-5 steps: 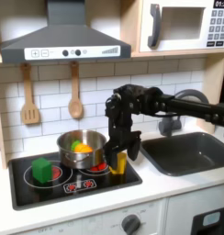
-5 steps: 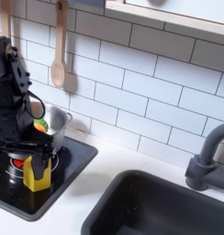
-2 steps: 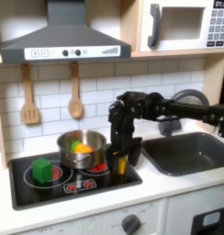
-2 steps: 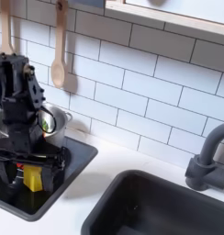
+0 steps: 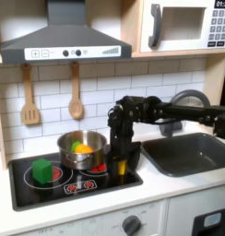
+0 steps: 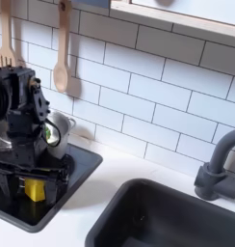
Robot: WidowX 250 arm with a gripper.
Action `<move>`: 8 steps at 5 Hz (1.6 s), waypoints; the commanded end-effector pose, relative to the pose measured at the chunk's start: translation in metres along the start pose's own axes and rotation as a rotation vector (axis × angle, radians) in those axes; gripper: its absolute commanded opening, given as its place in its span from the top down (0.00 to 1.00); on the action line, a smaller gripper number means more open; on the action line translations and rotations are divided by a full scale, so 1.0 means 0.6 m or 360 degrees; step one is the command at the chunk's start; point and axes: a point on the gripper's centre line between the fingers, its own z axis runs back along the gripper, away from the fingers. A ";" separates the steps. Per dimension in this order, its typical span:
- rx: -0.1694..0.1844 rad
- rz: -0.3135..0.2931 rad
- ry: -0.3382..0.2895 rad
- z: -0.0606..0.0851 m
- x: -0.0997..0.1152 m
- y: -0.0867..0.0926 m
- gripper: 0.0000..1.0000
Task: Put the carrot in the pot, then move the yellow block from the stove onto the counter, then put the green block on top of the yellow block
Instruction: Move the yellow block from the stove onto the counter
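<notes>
Tool (image 6: 35, 185) sits low over the flat black stove (image 5: 41, 192), jaws straddling the small bright yellow block (image 6: 34, 189), which stands upright between them on the stove's edge toward the first exterior view's right; not clamped on it yet, the jaws still fully open. Pale cream surface (image 5: 170, 189) lies just past that edge toward the dark sink, so the carry goes that way. Orange toy carrot (image 5: 80, 147) already in the shiny steel pot (image 5: 77, 152); bright green cube (image 5: 41, 170) waits on the far burner

Two blocks (image 5: 41, 170) (image 5: 121, 164), one pot (image 5: 82, 147), one carrot (image 5: 81, 147)
</notes>
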 end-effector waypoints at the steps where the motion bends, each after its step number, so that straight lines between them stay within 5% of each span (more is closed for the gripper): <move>1: -0.0025 -0.0028 -0.0014 0.004 0.014 -0.011 0.00; 6: -0.0051 0.0030 -0.0015 -0.001 0.023 -0.007 0.00; 7: -0.0050 0.0002 -0.0020 -0.003 0.024 -0.009 0.16; 8: -0.0040 -0.0014 -0.0027 -0.001 0.027 -0.009 1.00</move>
